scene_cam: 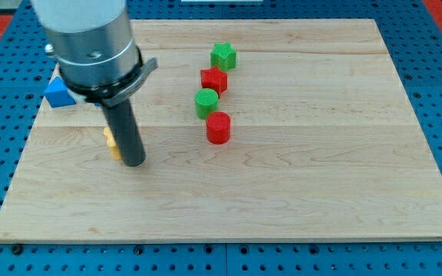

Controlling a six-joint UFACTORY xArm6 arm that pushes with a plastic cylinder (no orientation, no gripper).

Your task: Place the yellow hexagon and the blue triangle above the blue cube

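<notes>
My tip [133, 162] rests on the wooden board at the view's left of centre. A yellow block [111, 142] touches the rod's left side and is mostly hidden behind it, so its shape cannot be made out. A blue block [57, 92] sits near the board's left edge, higher in the view than the tip, partly hidden by the arm's grey body. It is a triangle. A sliver of another blue block shows beside the arm.
Near the board's middle, a column runs from top to bottom: green star [223, 56], red star [214, 79], green cylinder [206, 102], red cylinder [218, 127]. The wooden board [321, 169] lies on a blue pegboard.
</notes>
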